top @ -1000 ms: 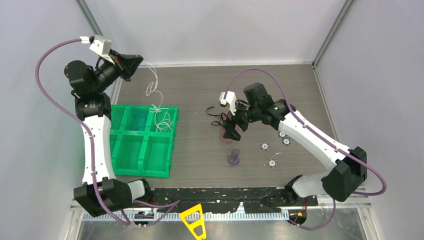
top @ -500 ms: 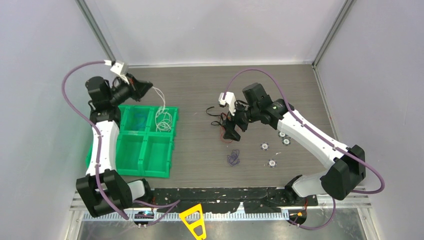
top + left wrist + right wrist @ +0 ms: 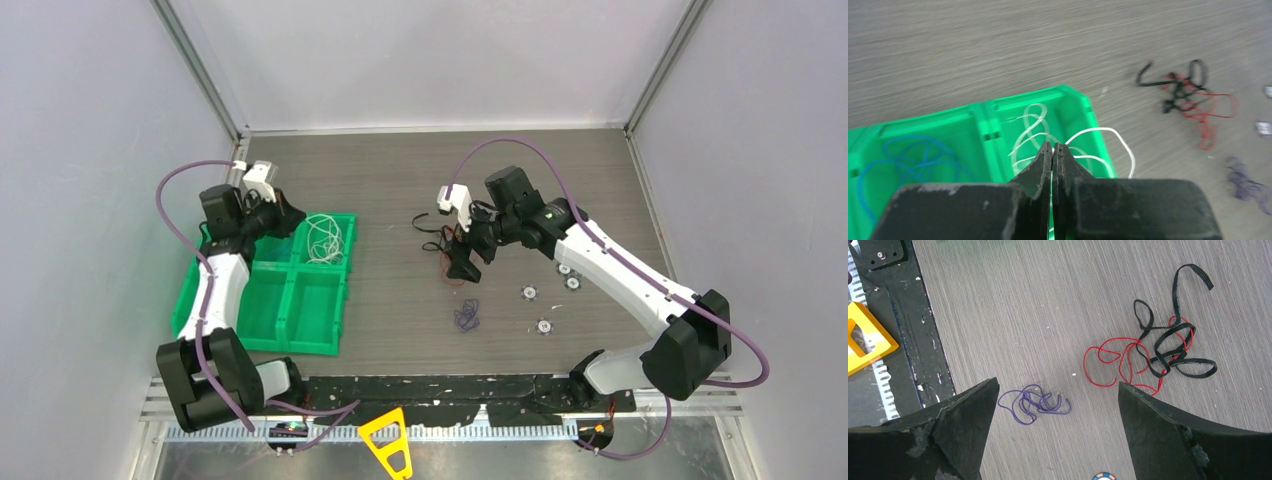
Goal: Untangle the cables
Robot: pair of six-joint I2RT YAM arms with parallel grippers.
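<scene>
In the green plastic divided bin (image 3: pixel 287 300), the thin blue cable (image 3: pixel 913 160) lay in one far compartment and the thin white cable (image 3: pixel 325 238) in the next, evidently sorted apart. My left gripper (image 3: pixel 1052 150) was closed on a white strand there. Further right on the grey wood-grain tabletop (image 3: pixel 400 170), the thin red cable (image 3: pixel 1108 360) was looped through the flat black cable (image 3: pixel 1173 347), with the small purple cable (image 3: pixel 1033 402) apart. My right gripper (image 3: pixel 1058 385) hung above, jaws wide and empty, which I judged as readiness to separate that pair.

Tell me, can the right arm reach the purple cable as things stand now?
Probably yes. The right gripper hangs open, and the purple cable lies alone close by it, apart from the tangled red cable and black cable; nothing covers it.
</scene>
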